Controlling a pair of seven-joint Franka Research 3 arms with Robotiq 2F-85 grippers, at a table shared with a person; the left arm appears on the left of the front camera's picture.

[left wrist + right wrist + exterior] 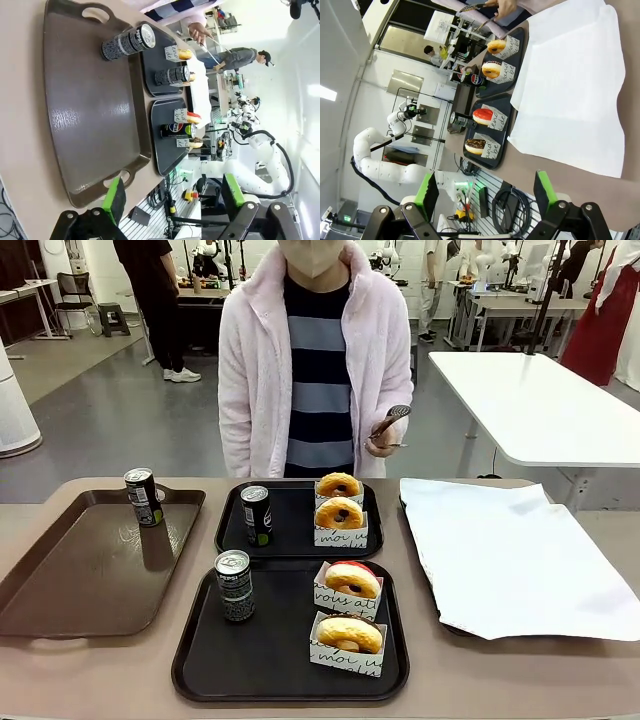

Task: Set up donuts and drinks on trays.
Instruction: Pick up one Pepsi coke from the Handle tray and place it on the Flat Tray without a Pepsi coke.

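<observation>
Both claws are spread wide with nothing between the green pads, the left gripper (172,200) up off the near side of the brown rectangular plastic tray (85,115) and the right gripper (485,192) up off the near side of the white-paper-lined tray (570,95). Each of the two black rounded-square trays, near (270,660) and far (295,530), holds two sleeved ring donuts (349,634) plus one slim dark soda can (235,585). A third can (144,497) stands at the brown tray's far edge, and the person in the pink fleece holds metal tongs (389,422) behind the table.
</observation>
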